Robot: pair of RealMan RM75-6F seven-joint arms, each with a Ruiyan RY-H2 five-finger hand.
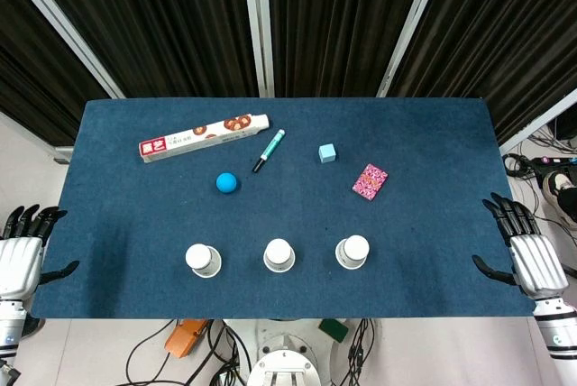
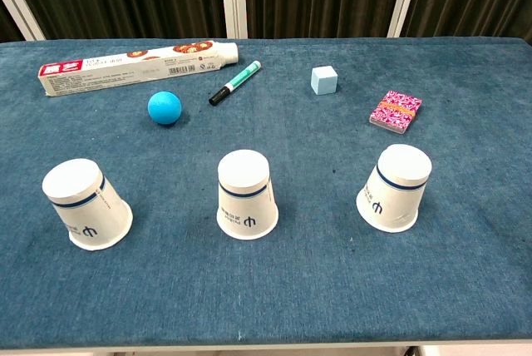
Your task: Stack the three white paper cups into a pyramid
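Three white paper cups stand upside down in a row near the table's front edge: the left cup [image 1: 203, 260] [image 2: 86, 204], the middle cup [image 1: 279, 255] [image 2: 246, 194] and the right cup [image 1: 352, 252] [image 2: 394, 186]. They stand apart, none touching another. My left hand [image 1: 22, 246] hovers off the table's left edge with fingers spread and nothing in it. My right hand [image 1: 523, 246] hovers off the right edge, likewise spread and holding nothing. Neither hand shows in the chest view.
Behind the cups on the blue table [image 1: 126, 188] lie a long box [image 1: 205, 137] [image 2: 137, 66], a blue ball [image 1: 226, 183] [image 2: 165, 107], a green marker [image 1: 269, 150] [image 2: 235, 82], a pale blue cube [image 1: 327, 153] [image 2: 324, 80] and a pink card pack [image 1: 370, 180] [image 2: 396, 111].
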